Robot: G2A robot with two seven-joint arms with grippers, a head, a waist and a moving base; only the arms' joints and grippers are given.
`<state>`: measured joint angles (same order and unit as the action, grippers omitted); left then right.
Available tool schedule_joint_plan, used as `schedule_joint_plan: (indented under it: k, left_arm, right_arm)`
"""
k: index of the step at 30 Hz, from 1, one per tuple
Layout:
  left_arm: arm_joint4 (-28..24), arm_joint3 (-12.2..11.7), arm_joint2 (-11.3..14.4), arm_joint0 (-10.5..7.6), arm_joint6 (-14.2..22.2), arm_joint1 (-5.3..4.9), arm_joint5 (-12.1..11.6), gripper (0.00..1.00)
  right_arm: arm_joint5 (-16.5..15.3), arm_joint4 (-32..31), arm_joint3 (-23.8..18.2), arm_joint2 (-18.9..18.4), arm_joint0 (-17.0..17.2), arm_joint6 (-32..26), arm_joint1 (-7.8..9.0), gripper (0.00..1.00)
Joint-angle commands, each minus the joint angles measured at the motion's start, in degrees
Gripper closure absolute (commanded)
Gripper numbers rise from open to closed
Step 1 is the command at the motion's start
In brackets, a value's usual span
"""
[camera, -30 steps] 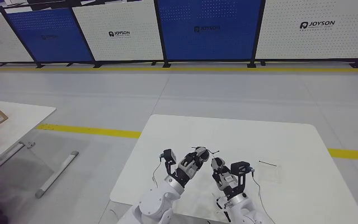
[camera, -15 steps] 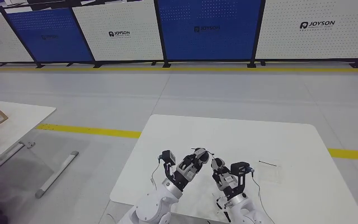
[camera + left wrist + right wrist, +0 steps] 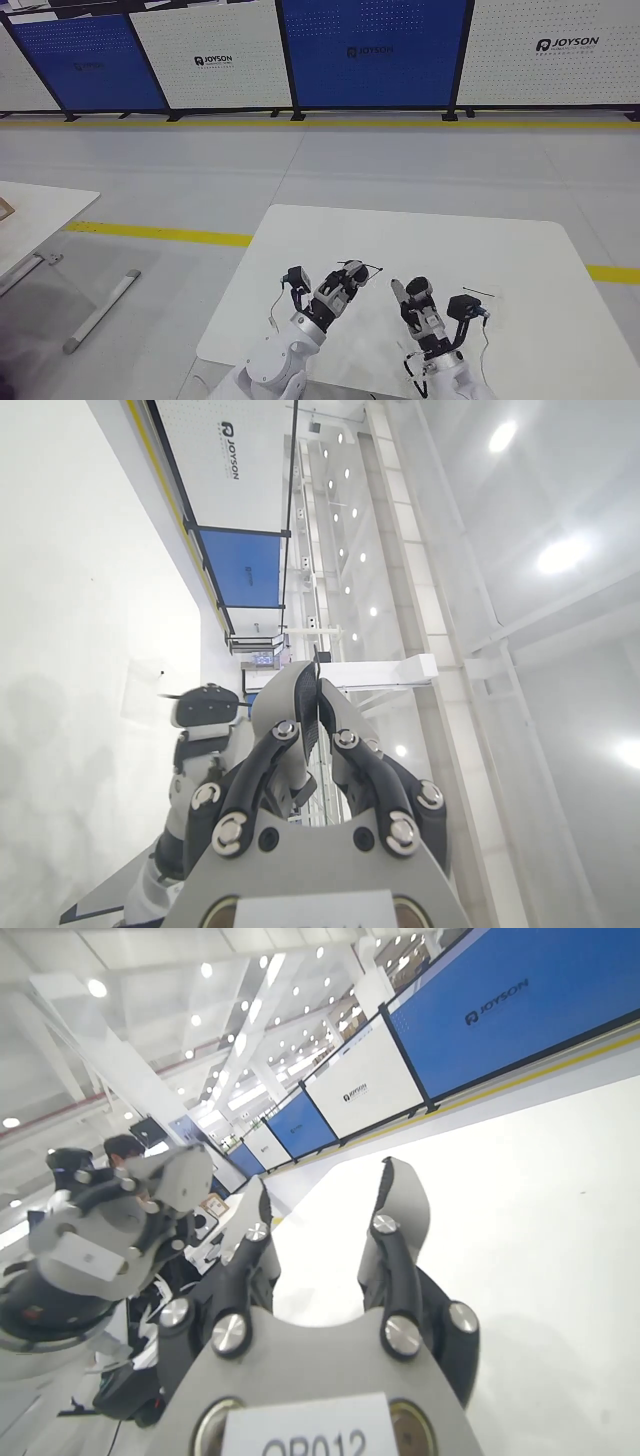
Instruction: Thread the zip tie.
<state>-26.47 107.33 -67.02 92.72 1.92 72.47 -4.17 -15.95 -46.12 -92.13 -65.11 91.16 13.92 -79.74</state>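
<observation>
Above the near part of the white rectangular table point(image 3: 450, 235), pinches thin black plastic zip tie point(image 3: 362, 267) in left gripper point(image 3: 318, 682); holds right gripper point(image 3: 325, 1180) spread just to its right; farther right, on the tabletop, another black strip point(image 3: 478, 292)

Zip tie point(image 3: 315, 657), seemingly, in left hand point(image 3: 317, 695)

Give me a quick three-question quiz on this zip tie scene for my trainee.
1. True or false: the left gripper has its jaws shut on the zip tie.
2. The right gripper is: A) jaws open, empty; B) jaws shut on a zip tie; C) holding a cable.
3. The loose thin black strip on the table lies nearer which gripper?
Key: 1 true; 2 A; 3 right.
</observation>
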Motion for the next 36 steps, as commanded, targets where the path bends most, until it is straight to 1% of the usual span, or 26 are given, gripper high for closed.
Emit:
schedule_joint_plan:
  k: [1,4,6,9,10,11,15,20,21,23,36]
  left_arm:
    - [-0.2,-0.6,-0.1,-0.31,-0.6,0.04,0.4,1.00]
    - [-0.3,-2.0,0.1,-1.06,-2.1,0.20,1.6,1.00]
    - [-0.7,-2.8,0.3,-1.62,-3.0,0.33,2.1,1.00]
    - [-2.1,-4.7,0.2,-2.48,-5.9,0.64,2.5,1.00]
    - [-3.0,-5.4,0.2,-2.80,-6.2,0.73,2.8,1.00]
    - [-3.5,-6.5,-0.2,-3.48,-7.3,0.83,2.9,1.00]
    - [-5.7,-9.1,-0.9,-4.72,-9.8,1.19,2.1,1.00]
    - [-7.0,-12.3,-1.5,-5.93,-11.8,1.48,2.1,1.00]
    - [-6.7,-13.3,-1.8,-6.25,-12.6,1.55,1.4,1.00]
    - [-8.0,-14.6,-1.9,-6.71,-12.1,1.69,0.9,1.00]
    - [-8.3,-14.8,-1.9,-6.78,-11.7,1.70,0.8,1.00]
  right_arm:
    - [-1.7,1.3,-1.8,-2.3,2.1,2.2,0.37,0.00]
    - [-3.5,3.5,-3.9,-5.7,4.8,5.7,0.83,0.00]
    - [-3.5,5.1,-5.4,-6.9,6.4,8.2,1.07,0.00]
    - [-3.5,8.5,-7.7,-8.7,9.0,12.3,1.61,0.00]
    - [-3.5,9.6,-8.4,-9.2,9.6,13.2,1.81,0.00]
    - [-3.5,11.5,-9.1,-10.0,10.5,14.8,2.06,0.00]
    - [-3.5,14.9,-11.3,-12.5,13.0,17.3,3.10,0.00]
    - [-3.5,19.9,-12.8,-14.9,15.9,19.7,4.10,0.00]
    - [-3.5,20.6,-12.9,-15.2,16.2,20.1,4.18,0.00]
    - [-3.5,20.6,-12.9,-15.2,16.2,20.1,4.18,0.00]
    - [-3.5,20.6,-12.9,-15.2,16.2,20.1,4.18,0.00]
